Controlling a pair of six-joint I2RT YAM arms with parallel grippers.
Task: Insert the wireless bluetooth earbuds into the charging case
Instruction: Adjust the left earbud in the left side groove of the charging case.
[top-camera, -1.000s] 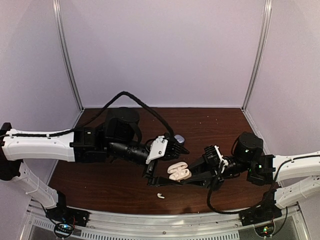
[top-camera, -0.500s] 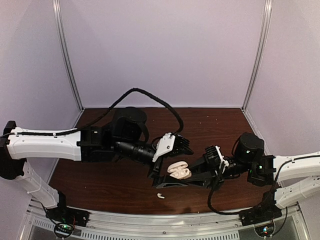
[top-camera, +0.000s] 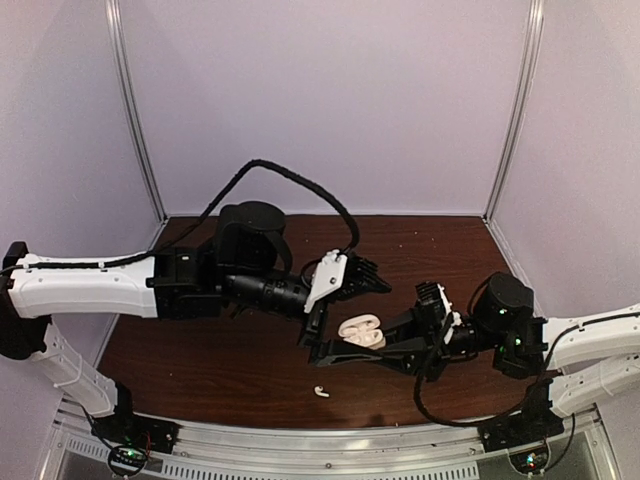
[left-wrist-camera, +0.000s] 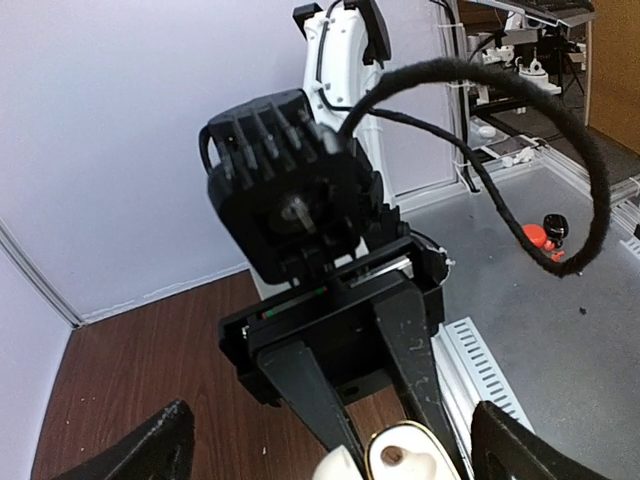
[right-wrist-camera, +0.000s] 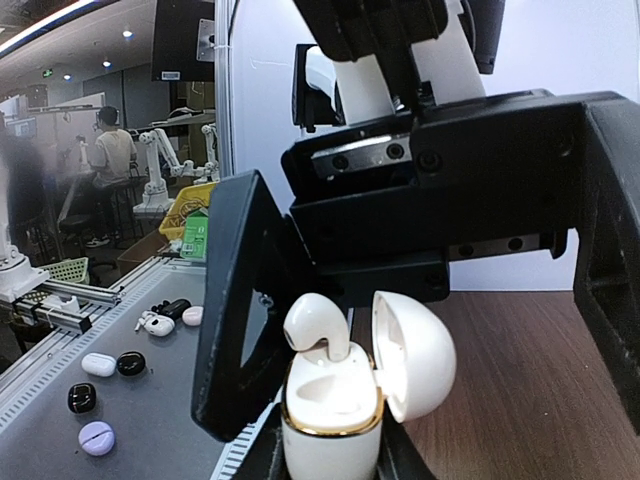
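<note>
the brown table (top-camera: 200, 360) carries both arms meeting near its middle in the top view. the left gripper (left-wrist-camera: 335, 448) comes in from 9 o'clock and reaches nearly level over the work. its fingers (left-wrist-camera: 150, 450) are spread wide and grasp nothing, one on each side of the case and clear of it. the right gripper (right-wrist-camera: 335, 452) reaches in from 3 o'clock and is clenched on the base of the white charging case (right-wrist-camera: 335, 400), holding it upright off the table with its lid (right-wrist-camera: 415, 350) swung open toward 3 o'clock in the right wrist view.

one white earbud (right-wrist-camera: 318, 325) stands in the case, its stem down in a socket and its head well above the gold rim. whether it is fully seated cannot be told. a second white earbud (top-camera: 321, 391) lies loose on the table at 6 o'clock from the case, near the front edge and well apart from both grippers. no dark purple earbud shows on the table.

the step in hand looks like the end of the first insertion. next the left gripper should lift straight clear without brushing the standing earbud. it should then travel toward 6 o'clock and close on the loose earbud, which is small and low and needs a careful pinch. the right gripper keeps the case steady.
</note>
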